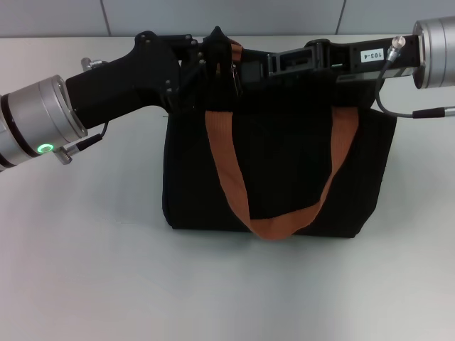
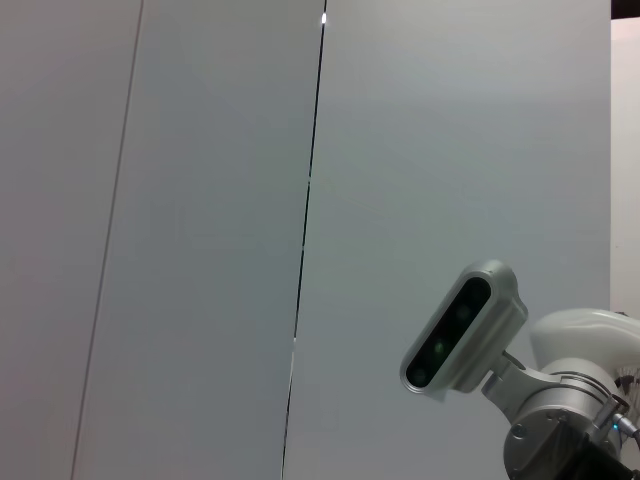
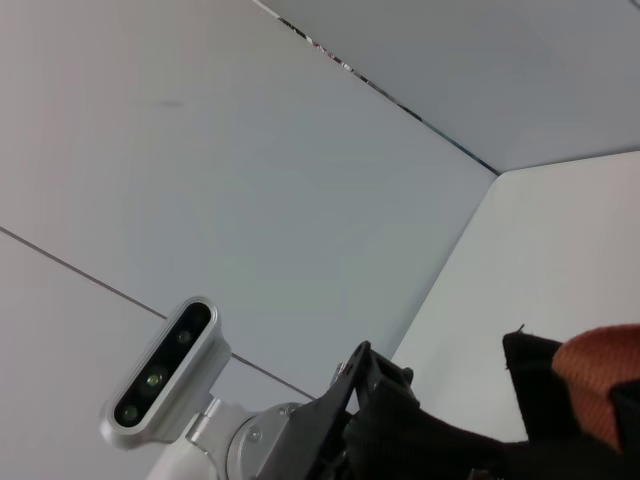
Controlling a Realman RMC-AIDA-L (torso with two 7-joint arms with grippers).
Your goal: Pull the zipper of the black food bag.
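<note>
Head view: both grippers (image 1: 213, 64) (image 1: 245, 71), jaw state unclear, atop black food bag (image 1: 277, 170).

1. One large boxy black fabric food bag (image 1: 277, 170) is standing on the one pale table (image 1: 106, 284).
2. One orange-brown webbing strap handle (image 1: 274, 226) is showing on its front.
3. Two black robot grippers are reaching over the bag top: the left gripper (image 1: 213, 60) and the right gripper (image 1: 266, 65).
</note>
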